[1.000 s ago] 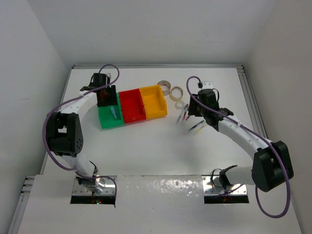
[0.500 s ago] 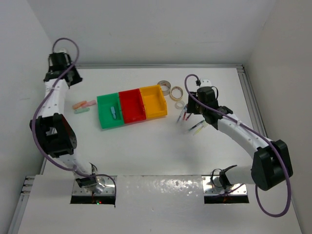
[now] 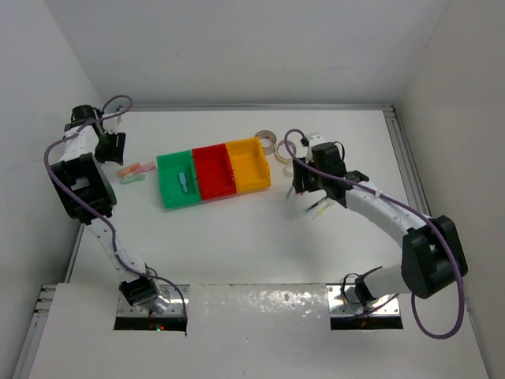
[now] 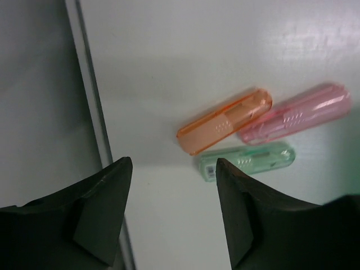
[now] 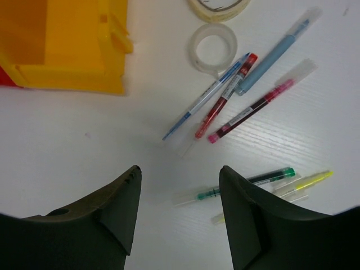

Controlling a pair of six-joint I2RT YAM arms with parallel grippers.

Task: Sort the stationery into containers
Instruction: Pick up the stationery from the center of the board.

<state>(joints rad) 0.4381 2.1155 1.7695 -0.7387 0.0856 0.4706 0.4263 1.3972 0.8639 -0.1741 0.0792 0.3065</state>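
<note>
Bins [image 3: 215, 175] of green, red and yellow plastic sit joined mid-bench; left gripper [image 3: 109, 146] hangs near the left edge by pastel translucent blocks [image 3: 126, 170], right gripper [image 3: 304, 185] over thin pens [image 3: 319, 208] rightward. Left wrist: jaws apart, empty; orange block [image 4: 225, 121] crowded by pink block [image 4: 295, 114] and green block [image 4: 247, 160], so straddle its narrow width squarely. Right wrist: jaws spread, empty; the outlying green pen [image 5: 247, 183] looks the easiest pick.

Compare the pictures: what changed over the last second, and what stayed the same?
The left gripper left the green bin, swung out to the far left and is now open near three short blocks. The right gripper shifted slightly left over the pens, open. The bins, tape rolls and pens stayed put.
</note>
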